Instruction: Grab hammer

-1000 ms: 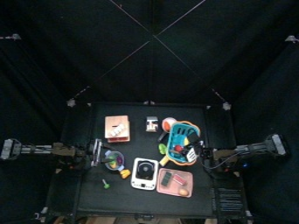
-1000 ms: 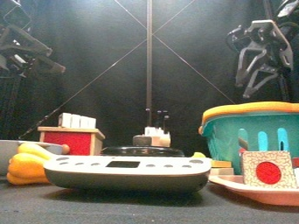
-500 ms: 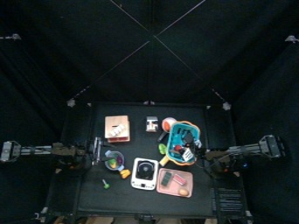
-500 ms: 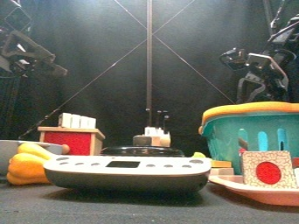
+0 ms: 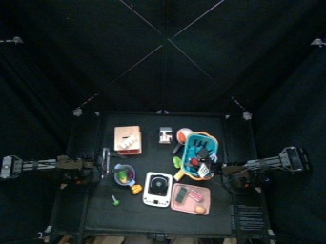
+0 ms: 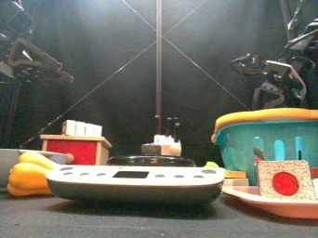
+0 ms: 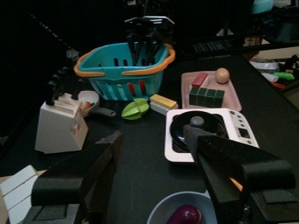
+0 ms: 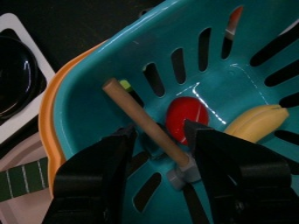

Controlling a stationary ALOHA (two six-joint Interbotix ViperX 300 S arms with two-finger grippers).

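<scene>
Hammer [image 8: 146, 122] lies inside teal basket [image 8: 233, 96], handle running 10-to-4 o'clock | my right pincer [image 8: 162, 162] wide, directly above it | left pincer [image 7: 158, 171] wide, well apart across counter

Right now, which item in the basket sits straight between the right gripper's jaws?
The hammer: its wooden handle runs diagonally through the gap of the open right gripper. The red piece and yellow piece lie off to one side in the basket.
</scene>
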